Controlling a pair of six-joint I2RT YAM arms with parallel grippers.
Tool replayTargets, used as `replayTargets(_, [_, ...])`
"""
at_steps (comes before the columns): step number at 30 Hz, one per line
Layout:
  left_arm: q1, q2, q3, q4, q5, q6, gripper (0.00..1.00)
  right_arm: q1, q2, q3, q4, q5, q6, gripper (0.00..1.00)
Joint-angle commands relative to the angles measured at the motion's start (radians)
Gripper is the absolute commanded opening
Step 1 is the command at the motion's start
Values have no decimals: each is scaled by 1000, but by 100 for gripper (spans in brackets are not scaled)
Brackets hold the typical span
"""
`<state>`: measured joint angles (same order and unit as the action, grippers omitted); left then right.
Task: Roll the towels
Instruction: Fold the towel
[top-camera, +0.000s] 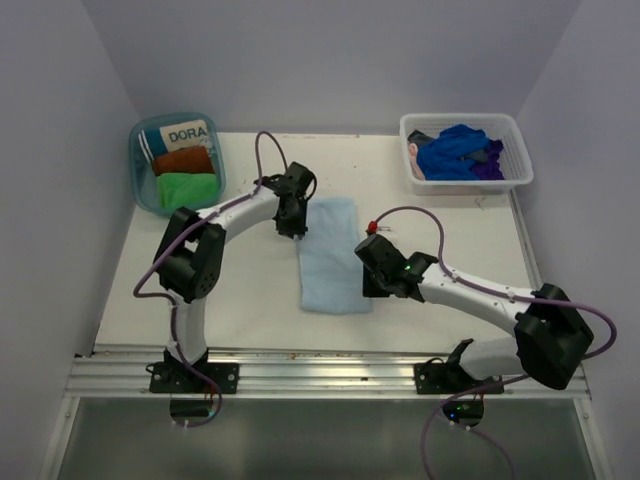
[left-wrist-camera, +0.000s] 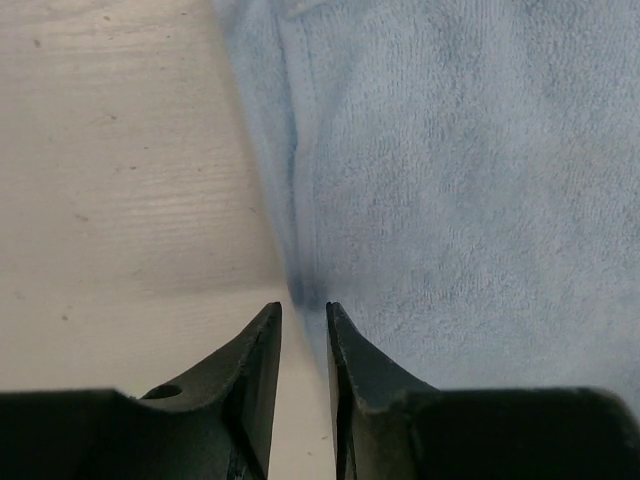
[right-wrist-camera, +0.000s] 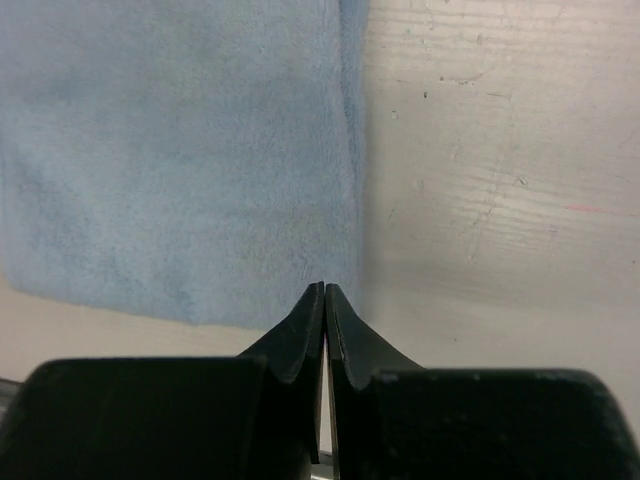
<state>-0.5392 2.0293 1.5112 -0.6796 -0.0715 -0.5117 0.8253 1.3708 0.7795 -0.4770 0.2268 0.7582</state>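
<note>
Black fingers of the right gripper (right-wrist-camera: 324, 285) fill the bottom of its wrist view, pressed together with just a hairline between them; the tips sit right at the right-hand edge of the light blue towel (top-camera: 330, 255), close to its near corner, and I can't see any cloth caught in them. Left gripper (left-wrist-camera: 303, 305) is over on the towel's left edge, further back; its fingers are a little apart, with the towel's edge and bare table (left-wrist-camera: 120, 150) showing in the gap, so no grip there either.

Towel itself lies flat mid-table between the two arms, a long strip running away from the bases; no roll started yet. The blue tub (top-camera: 140, 195) back left holds a green towel (top-camera: 187, 188) and a rust-brown towel (top-camera: 183, 160); the white basket (top-camera: 515, 178) back right has a dark blue towel (top-camera: 455, 150) heaped in it.

My read: flattening and squaring up is about done and rolling comes next; that needs both grippers on one short end, pinching it evenly and turning it over without skewing.
</note>
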Motion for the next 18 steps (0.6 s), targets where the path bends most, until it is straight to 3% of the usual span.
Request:
replayTargets(1, [-8,-206,-47,-35,-50,-10,30,-5,-78,36,-54,20,-48,6])
replayTargets(10, [-116,-454,-359,81,173,-120,32,0,-49,44,-8,-112,-111,6])
replayTargets(18, [-203,-436,-542,284,317,-206,31,1,-26,-35,46,-141,-88,5])
